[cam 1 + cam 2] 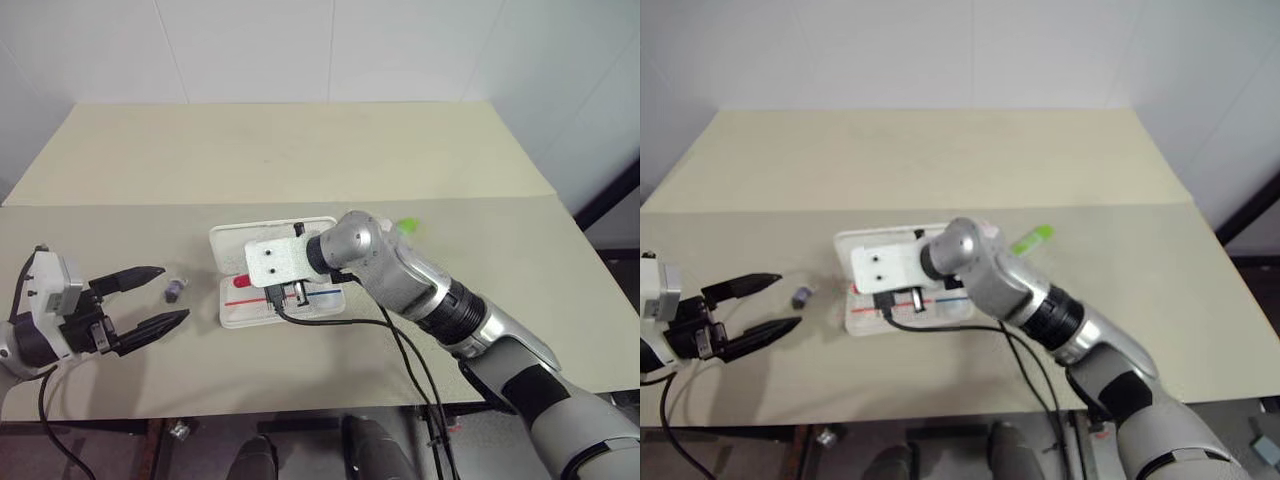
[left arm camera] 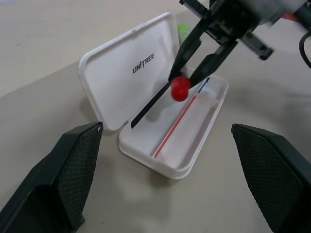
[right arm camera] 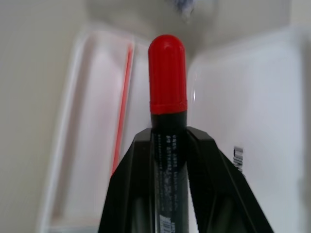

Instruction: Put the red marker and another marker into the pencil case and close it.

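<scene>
The pencil case (image 2: 167, 121) lies open near the middle of the table (image 1: 300, 150), lid (image 2: 129, 73) tipped back on its hinge, red and blue stripes running along its tray. Your right gripper (image 2: 187, 80) hangs just above that tray, pinching the red marker (image 3: 167, 82) with its red cap poking past the fingertips. Your left gripper (image 1: 150, 297) waits well to the side with its jaws spread wide and nothing between them; a small dark cap (image 1: 174, 290) sits between it and the case, and a green marker (image 1: 1033, 238) lies to the right of the case.
</scene>
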Available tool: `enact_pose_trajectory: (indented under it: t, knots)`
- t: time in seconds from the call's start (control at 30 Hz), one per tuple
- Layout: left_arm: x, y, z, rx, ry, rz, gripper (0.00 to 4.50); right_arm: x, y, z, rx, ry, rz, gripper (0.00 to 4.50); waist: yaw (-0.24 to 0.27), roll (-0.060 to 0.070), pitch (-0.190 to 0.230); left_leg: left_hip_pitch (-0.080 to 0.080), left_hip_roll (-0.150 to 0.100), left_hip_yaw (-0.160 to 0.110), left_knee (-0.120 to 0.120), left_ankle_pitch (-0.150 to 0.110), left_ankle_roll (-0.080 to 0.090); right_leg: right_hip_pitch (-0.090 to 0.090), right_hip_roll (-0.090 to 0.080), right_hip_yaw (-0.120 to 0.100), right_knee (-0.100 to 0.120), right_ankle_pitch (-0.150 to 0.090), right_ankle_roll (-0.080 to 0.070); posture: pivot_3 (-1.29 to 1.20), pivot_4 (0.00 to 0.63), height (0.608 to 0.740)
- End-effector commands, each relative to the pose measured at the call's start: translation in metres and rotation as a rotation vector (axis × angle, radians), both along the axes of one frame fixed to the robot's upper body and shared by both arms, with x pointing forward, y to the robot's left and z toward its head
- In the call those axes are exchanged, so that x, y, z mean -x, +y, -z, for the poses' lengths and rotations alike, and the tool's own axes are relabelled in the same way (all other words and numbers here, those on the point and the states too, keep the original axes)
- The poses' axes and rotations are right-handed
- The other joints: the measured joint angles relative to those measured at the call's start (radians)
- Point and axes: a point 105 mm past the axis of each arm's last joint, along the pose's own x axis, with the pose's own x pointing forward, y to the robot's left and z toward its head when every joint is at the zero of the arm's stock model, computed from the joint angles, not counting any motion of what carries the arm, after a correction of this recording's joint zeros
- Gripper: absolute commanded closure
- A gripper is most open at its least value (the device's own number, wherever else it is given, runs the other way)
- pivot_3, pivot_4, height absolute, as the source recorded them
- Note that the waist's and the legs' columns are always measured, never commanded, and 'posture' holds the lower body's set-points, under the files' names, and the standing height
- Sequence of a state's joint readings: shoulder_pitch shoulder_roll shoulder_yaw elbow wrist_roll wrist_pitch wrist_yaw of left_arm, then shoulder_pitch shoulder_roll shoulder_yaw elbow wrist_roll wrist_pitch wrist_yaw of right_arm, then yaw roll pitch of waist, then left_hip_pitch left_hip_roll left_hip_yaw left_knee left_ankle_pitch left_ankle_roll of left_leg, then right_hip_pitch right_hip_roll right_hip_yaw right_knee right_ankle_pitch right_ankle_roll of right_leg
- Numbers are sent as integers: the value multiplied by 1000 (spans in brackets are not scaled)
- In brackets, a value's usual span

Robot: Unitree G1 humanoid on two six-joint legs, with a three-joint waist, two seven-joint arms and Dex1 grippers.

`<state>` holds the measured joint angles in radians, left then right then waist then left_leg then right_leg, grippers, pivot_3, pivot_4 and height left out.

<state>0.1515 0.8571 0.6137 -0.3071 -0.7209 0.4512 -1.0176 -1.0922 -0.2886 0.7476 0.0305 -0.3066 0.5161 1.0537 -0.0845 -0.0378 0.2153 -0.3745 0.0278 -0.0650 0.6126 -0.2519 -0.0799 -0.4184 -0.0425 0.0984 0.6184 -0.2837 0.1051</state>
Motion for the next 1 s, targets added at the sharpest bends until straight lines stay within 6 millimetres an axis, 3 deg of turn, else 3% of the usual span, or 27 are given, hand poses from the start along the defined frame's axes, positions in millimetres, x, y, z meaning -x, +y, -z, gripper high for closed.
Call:
enact_pose_trajectory:
  t: [0.03,0.3,0.77,1.0]
  knots:
    - [3,-2,-9,-10,-48,1,0,-3,8,-6,21,-65,1,3185,-1,0,0,0,0,0,0,0,0,0,0,0,0,0,0,0,150,740]
    - [3,-3,-9,-7,-53,-6,0,-11,10,-2,82,10,148,3185,-2,-1,0,-3,1,0,0,-1,0,-8,2,0,7,3,6,0,150,740]
    - [1,-5,-9,-2,-56,-4,0,21,18,-10,43,134,130,3185,-3,-1,0,-5,2,0,-1,-2,-2,-10,2,0,7,2,6,0,150,740]
    - [-2,-6,-11,-1,-63,-2,0,14,20,-9,25,126,149,638,-3,-1,-1,-5,2,0,0,-2,-2,-10,2,0,7,2,6,0,150,740]
